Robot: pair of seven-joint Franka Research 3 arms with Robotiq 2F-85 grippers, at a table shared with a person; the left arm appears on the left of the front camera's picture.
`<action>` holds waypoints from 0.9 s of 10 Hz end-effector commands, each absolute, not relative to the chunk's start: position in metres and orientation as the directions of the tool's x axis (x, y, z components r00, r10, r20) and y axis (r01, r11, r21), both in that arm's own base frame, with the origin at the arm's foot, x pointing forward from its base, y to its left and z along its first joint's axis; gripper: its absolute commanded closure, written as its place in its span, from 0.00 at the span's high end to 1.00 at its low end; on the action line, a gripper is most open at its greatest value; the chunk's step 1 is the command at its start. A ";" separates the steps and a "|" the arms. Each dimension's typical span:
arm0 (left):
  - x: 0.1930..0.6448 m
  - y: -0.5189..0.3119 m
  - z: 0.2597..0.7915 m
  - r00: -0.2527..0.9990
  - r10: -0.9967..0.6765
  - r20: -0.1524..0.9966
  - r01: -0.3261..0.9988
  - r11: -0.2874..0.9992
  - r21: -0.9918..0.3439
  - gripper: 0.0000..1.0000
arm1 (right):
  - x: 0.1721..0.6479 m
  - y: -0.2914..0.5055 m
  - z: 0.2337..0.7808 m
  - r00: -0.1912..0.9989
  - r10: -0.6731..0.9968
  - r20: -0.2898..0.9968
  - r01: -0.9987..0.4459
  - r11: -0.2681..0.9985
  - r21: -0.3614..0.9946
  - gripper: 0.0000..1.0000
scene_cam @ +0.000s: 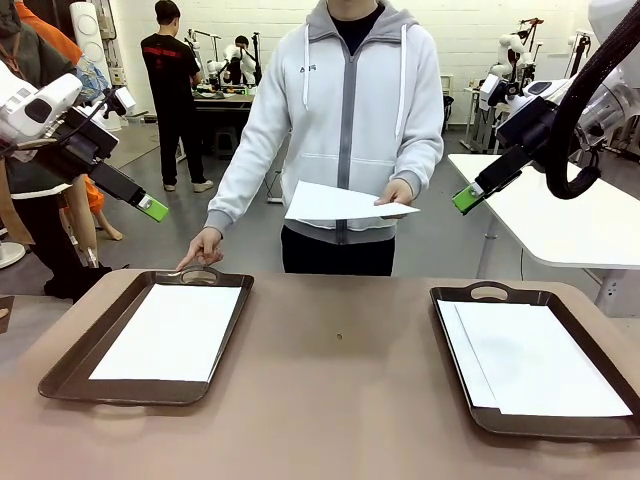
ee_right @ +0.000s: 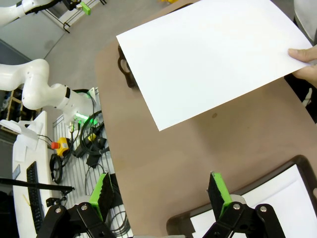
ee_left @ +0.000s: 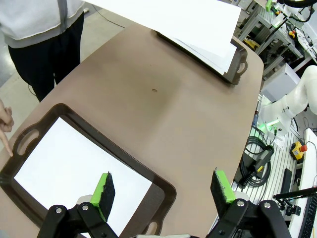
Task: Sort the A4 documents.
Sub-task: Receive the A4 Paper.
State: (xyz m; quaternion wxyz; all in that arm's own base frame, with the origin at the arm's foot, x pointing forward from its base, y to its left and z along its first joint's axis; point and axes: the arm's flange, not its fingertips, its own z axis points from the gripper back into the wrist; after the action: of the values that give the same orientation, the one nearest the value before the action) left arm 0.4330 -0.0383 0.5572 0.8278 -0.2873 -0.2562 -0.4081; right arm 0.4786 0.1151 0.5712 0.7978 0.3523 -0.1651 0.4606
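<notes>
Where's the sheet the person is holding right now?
In the front view, the held sheet hangs in the person's hand beyond the table's far edge, between both trays, nearer the right gripper.

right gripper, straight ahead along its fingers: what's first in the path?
Likely the sheet of paper the person's hand holds above the table; it lies ahead of the open right gripper in the right wrist view. Depth is unclear, so it may pass underneath.

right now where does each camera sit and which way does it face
Front: between the arms, facing the person across the brown table; both open hands, left and right, show.
Left wrist: above the dark brown left tray, looking down past its green pads.
Right wrist: above the table, looking down.
All share the held white paper sheet.
</notes>
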 end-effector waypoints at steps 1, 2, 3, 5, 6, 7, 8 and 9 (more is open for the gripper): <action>0.433 -0.039 0.558 0.537 -0.528 0.658 0.822 0.505 -0.265 1.00 | 0.480 0.116 0.572 0.509 0.621 0.597 -0.859 0.323 0.397 1.00; 0.433 -0.038 0.557 0.536 -0.528 0.659 0.823 0.502 -0.267 1.00 | 0.480 0.116 0.572 0.509 0.621 0.597 -0.859 0.323 0.397 1.00; 0.436 -0.036 0.555 0.541 -0.495 0.680 0.813 0.515 -0.272 1.00 | 0.480 0.116 0.572 0.509 0.621 0.597 -0.859 0.323 0.397 1.00; 0.445 -0.034 0.554 0.611 -0.437 0.660 0.760 0.556 -0.335 1.00 | 0.480 0.116 0.572 0.509 0.621 0.597 -0.859 0.323 0.397 1.00; 0.454 -0.030 0.551 0.661 -0.363 0.657 0.709 0.587 -0.390 1.00 | 0.480 0.116 0.572 0.509 0.621 0.597 -0.859 0.323 0.397 1.00; 0.466 -0.031 0.548 0.710 -0.262 0.654 0.646 0.612 -0.456 1.00 | 0.480 0.116 0.572 0.509 0.621 0.597 -0.859 0.323 0.397 1.00; 0.482 -0.034 0.543 0.752 -0.189 0.632 0.586 0.632 -0.508 1.00 | 0.480 0.116 0.572 0.509 0.621 0.597 -0.859 0.323 0.397 1.00; 0.500 -0.040 0.537 0.783 -0.134 0.607 0.541 0.628 -0.560 1.00 | 0.480 0.116 0.572 0.509 0.621 0.597 -0.859 0.323 0.397 1.00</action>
State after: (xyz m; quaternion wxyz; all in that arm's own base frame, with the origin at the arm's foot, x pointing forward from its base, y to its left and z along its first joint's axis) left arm 0.4787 -0.0287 0.5342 0.8627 -0.3664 -0.2569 -0.2356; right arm 0.4784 0.1152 0.5717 0.7976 0.3521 -0.1655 0.4609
